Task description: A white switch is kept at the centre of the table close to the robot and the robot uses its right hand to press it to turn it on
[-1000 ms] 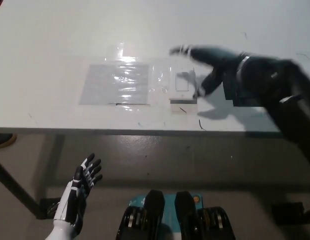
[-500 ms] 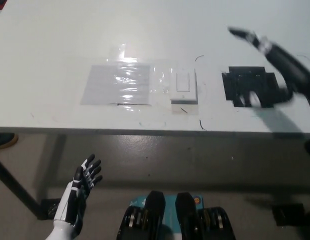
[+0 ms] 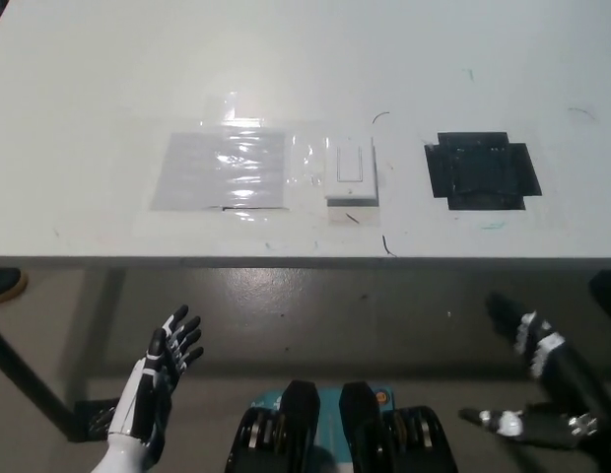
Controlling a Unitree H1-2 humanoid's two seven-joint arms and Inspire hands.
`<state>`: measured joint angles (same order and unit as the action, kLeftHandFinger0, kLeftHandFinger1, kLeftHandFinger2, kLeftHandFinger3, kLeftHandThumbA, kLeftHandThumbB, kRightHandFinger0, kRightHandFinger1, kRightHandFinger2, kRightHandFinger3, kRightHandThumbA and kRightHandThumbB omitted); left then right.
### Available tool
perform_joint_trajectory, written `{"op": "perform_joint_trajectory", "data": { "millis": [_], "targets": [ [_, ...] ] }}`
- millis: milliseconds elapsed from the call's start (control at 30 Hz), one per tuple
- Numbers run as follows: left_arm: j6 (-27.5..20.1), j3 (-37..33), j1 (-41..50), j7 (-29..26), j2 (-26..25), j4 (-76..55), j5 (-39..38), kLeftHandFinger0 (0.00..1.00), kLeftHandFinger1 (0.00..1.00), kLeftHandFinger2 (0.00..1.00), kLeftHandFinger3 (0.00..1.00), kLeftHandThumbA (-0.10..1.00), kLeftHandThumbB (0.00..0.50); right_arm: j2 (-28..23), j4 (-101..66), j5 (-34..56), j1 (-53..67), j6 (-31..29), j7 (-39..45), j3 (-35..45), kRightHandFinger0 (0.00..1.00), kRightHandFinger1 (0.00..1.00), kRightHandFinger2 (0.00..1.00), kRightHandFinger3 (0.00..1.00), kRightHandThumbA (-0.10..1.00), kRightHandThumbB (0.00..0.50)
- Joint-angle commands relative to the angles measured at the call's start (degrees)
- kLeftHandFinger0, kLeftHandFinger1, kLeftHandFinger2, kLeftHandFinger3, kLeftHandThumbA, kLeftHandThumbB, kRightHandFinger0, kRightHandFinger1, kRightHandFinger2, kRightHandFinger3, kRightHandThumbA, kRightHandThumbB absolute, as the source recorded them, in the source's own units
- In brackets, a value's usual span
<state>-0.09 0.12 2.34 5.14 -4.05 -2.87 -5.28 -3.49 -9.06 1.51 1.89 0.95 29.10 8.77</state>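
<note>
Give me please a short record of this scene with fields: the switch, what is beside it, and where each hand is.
switch: white switch on the table, near its front edge, nothing touching it
left of switch: clear plastic sheet taped flat
right of switch: black patch on the tabletop
left hand: white, below the table edge at lower left, open, resting
right hand: black, below the table edge at lower right, open, away from the switch
</note>
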Motion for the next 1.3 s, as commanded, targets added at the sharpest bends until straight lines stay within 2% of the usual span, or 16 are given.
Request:
{"op": "perform_joint_trajectory", "data": {
  "millis": [0,67,100,167,200,367,500,600,767,900,1000,1267],
  "targets": [
    [-2.49,-0.49,-0.54,0.93,-0.23,-2.06,0.05,1.00,1.00,1.00,1.00,1.00,0.039,4.26,5.08,6.94,-1.28,-8.42,-4.83,0.90,1.00,1.00,1.00,1.00,0.96,0.153],
    [-2.69,-0.43,-0.76,1.43,-0.44,-1.94,-0.67,1.00,1.00,1.00,1.00,1.00,0.040,5.52,8.14,6.37,-1.88,-8.78,-5.78,0.90,1.00,1.00,1.00,1.00,0.95,0.145],
    [-2.66,-0.33,-0.81,1.19,-0.44,-1.79,-0.40,1.00,1.00,1.00,1.00,1.00,0.074,6.22,10.62,5.55,-2.29,-10.17,-6.88,0.91,1.00,1.00,1.00,1.00,0.95,0.104],
    [-2.46,-0.29,-0.86,1.08,-0.47,-1.71,-0.21,1.00,1.00,1.00,1.00,1.00,0.088,6.53,12.73,5.11,-2.55,-11.51,-7.65,0.91,1.00,1.00,1.00,1.00,0.95,0.092],
    [-2.72,-0.27,-0.71,1.38,-0.92,-1.78,-0.12,1.00,1.00,1.00,1.00,1.00,0.068,6.84,15.05,4.76,-2.60,-12.98,-8.12,0.65,1.00,1.00,1.00,1.00,0.94,0.115],
    [-2.96,-0.81,0.19,1.70,-0.85,-1.55,0.24,1.00,1.00,1.00,1.00,1.00,0.097,6.27,15.89,3.48,-0.76,-16.01,-9.67,-0.25,1.00,1.00,1.00,1.00,0.92,0.117],
    [-3.42,-0.86,1.81,1.80,-0.88,-1.58,0.47,1.00,1.00,1.00,1.00,1.00,0.057,5.83,15.74,4.46,0.67,-15.89,-9.55,-1.09,1.00,1.00,1.00,1.00,0.91,0.109],
    [-3.37,-0.83,1.80,1.58,-0.89,-1.45,0.76,1.00,1.00,1.00,1.00,1.00,0.061,5.57,15.62,4.11,0.73,-16.18,-10.23,-1.52,1.00,1.00,1.00,1.00,0.89,0.096],
    [-3.53,-1.34,2.68,2.00,-0.81,-1.49,0.63,1.00,1.00,1.00,1.00,1.00,0.035,4.85,15.70,3.98,1.90,-17.69,-10.56,-2.31,1.00,1.00,1.00,1.00,0.89,0.080],
    [-3.28,-1.23,3.04,1.65,-0.38,-1.71,0.31,1.00,1.00,1.00,1.00,1.00,0.029,4.59,15.28,3.45,2.37,-17.81,-11.20,-3.29,1.00,1.00,1.00,1.00,0.88,0.096],
    [-3.40,-1.37,2.88,1.76,-0.48,-1.82,0.47,1.00,1.00,1.00,1.00,1.00,0.001,4.19,15.38,3.38,2.08,-18.00,-11.54,-3.76,1.00,1.00,1.00,1.00,0.87,0.097],
    [-3.35,-1.09,1.76,1.50,-0.41,-1.07,0.45,1.00,1.00,1.00,1.00,1.00,0.020,3.32,15.53,2.74,0.89,-17.99,-12.47,-5.16,1.00,1.00,1.00,1.00,0.89,0.131]
  ]
}}
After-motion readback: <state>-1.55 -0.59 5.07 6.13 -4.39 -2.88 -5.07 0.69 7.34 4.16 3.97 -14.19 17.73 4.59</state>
